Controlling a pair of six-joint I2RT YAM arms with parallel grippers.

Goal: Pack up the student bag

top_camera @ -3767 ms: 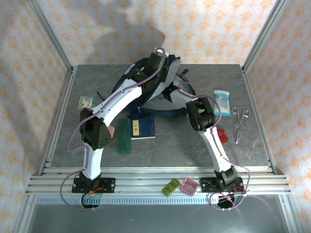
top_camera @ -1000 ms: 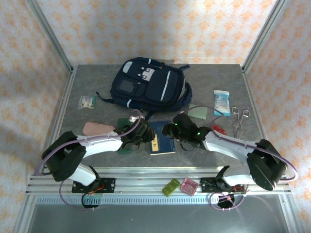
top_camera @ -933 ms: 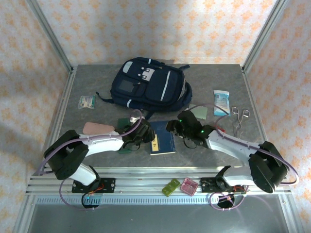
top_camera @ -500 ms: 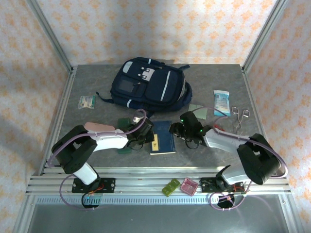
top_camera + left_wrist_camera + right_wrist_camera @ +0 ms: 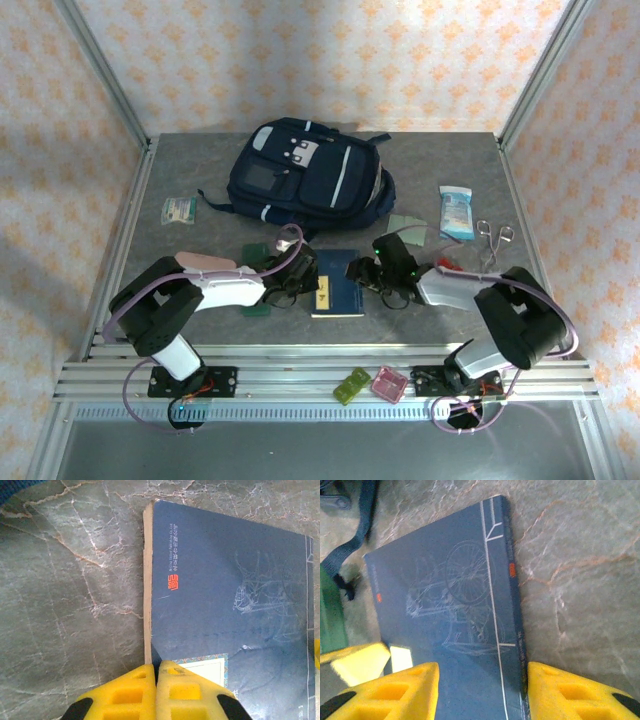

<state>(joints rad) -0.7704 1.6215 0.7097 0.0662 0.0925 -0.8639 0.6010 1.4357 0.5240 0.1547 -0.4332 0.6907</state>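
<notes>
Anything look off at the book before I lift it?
Yes: the left hand is shut, pads pressed together at the navy book's left edge, with no visible book between them. The right hand stands open astride the opposite edge.

Lit brightly and evenly from above. Threw only faint, soft shadows along the front edge of the table (image 5: 180,170). Looked sharp from overhead; blurred up close on the yellow fingertips (image 5: 125,697) in both wrist views.

place: robot lab cell | cues: aluminium frame (image 5: 300,372), patterned backdrop walls (image 5: 320,60), grey table (image 5: 180,170)
</notes>
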